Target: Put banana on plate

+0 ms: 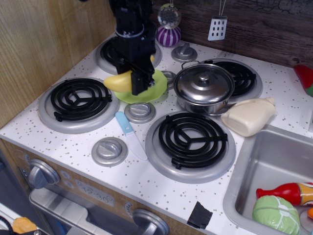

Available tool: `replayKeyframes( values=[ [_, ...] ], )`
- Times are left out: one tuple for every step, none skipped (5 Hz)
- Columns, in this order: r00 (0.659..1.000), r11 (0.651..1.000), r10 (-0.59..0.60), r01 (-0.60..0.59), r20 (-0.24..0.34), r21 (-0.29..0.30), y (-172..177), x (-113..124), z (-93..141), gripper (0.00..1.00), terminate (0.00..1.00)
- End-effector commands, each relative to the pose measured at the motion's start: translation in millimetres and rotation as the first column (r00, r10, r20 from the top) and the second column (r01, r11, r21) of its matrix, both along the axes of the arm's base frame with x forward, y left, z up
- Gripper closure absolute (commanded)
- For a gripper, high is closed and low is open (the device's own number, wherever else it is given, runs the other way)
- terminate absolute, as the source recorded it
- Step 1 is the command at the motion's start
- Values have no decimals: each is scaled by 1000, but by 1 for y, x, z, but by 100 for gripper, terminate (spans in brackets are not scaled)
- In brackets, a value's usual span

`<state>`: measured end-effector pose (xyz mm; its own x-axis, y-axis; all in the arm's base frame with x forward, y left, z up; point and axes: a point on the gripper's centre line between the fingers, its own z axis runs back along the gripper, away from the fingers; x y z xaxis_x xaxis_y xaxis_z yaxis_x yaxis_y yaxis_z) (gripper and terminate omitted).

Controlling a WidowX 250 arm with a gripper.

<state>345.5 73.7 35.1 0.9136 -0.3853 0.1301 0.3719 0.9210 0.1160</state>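
Gripping the banana (119, 81), the claw (135, 78) hangs over the plate (155, 88).

banana (119, 81): glossy yellow | plate (157, 87): lime green | gripper (136, 78): black | pot (204, 88): shiny silver | bottle (249, 116): cream | knife (130, 134): light-blue handle, white blade | countertop (73, 142): white, dark speckles | 4 burners: black coils, grey rings

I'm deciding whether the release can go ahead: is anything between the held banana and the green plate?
Nothing visible is. The gripper holds the banana right over the plate, at its left edge. The lidded pot stands to the plate's right, not between them.
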Motion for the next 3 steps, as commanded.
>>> replayKeyframes(
  values=[
    [998,999,-29,28,63,16,9,13,11,0,0],
    [998,999,-29,28,63,16,9,13,11,0,0],
    [998,999,-29,28,63,16,9,13,11,0,100]
  ],
)
